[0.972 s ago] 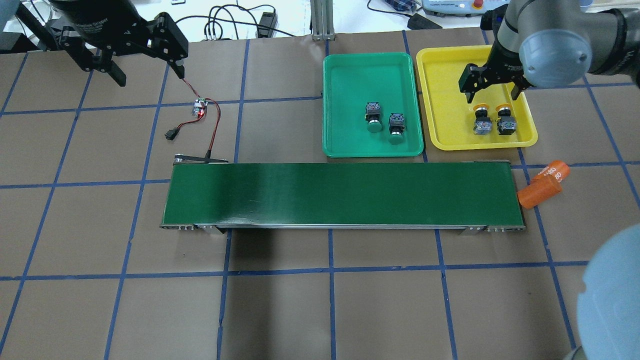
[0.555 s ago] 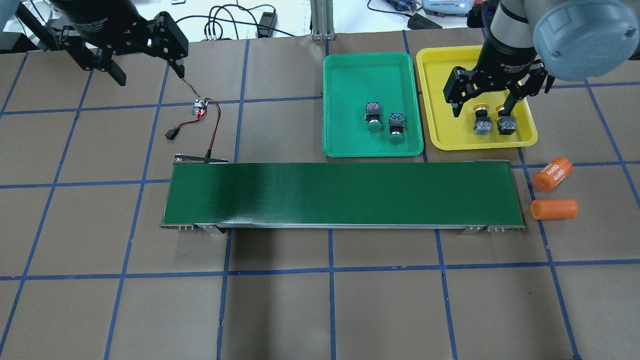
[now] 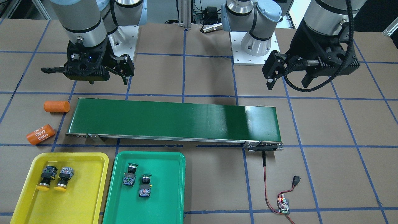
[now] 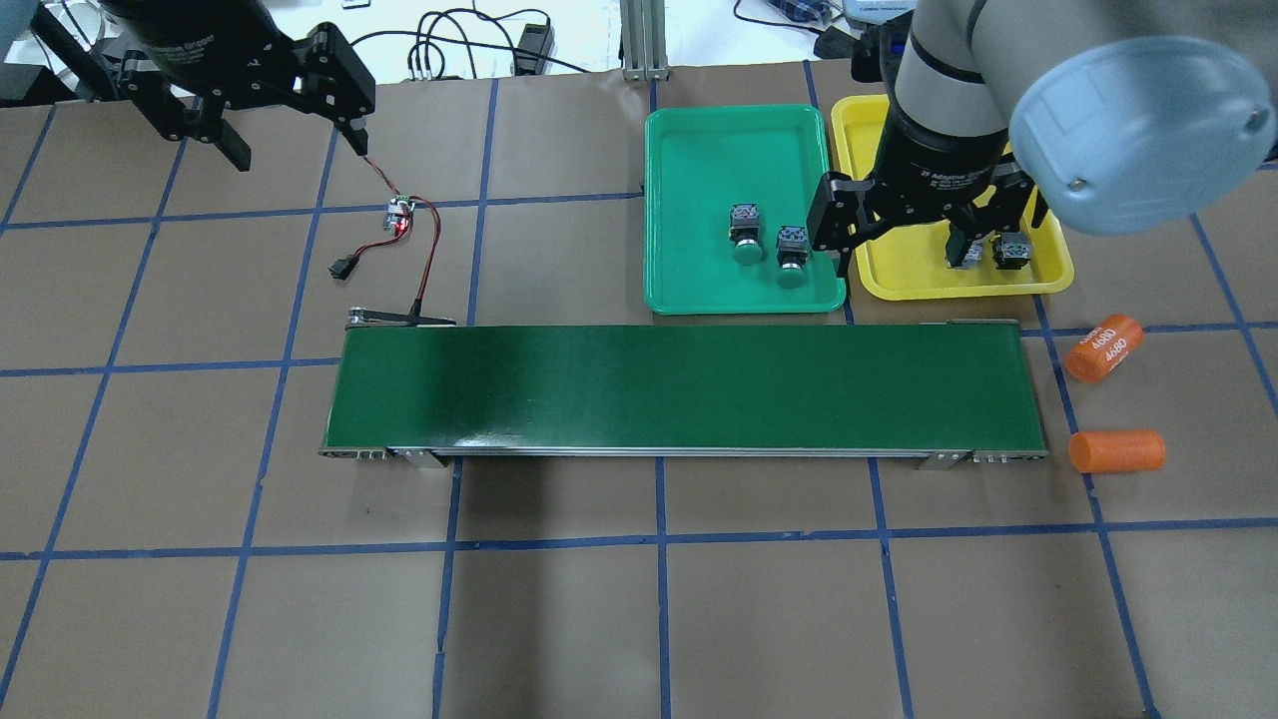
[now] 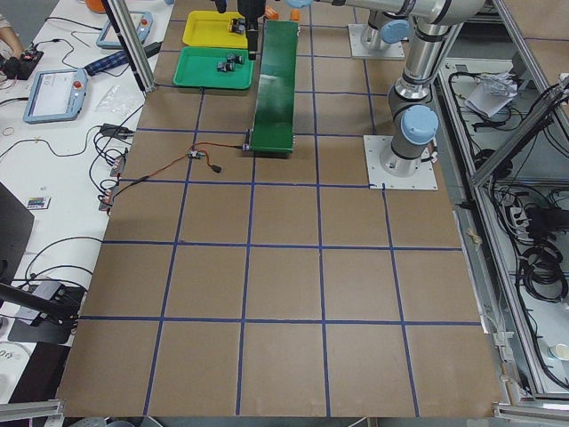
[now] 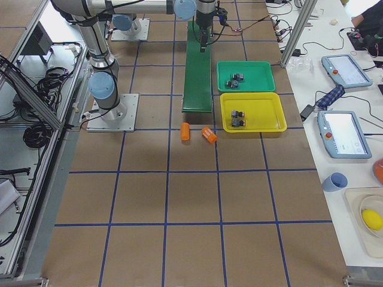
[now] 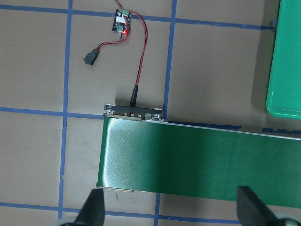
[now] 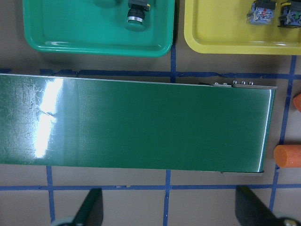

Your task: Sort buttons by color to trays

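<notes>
Two green-capped buttons (image 4: 744,235) (image 4: 792,256) lie in the green tray (image 4: 719,150). Two yellow-capped buttons (image 3: 46,178) (image 3: 63,178) lie side by side in the yellow tray (image 3: 77,193). In the overhead view my right arm hides their caps. My right gripper (image 4: 929,230) is open and empty. It hangs high, in line with the trays' near edges in the overhead view and over the robot-side edge of the belt in the front view (image 3: 87,73). My left gripper (image 4: 290,140) is open and empty, high over the table's far left.
A long dark green conveyor belt (image 4: 684,387) lies across the middle. Two orange cylinders sit past its right end, one marked 4680 (image 4: 1102,348) and one plain (image 4: 1116,451). A small circuit board with red wires (image 4: 399,215) lies by the belt's left end.
My right gripper has risen from over the yellow buttons and drawn back toward the robot. The plain orange cylinder has rolled toward the robot. The left arm has not moved.
</notes>
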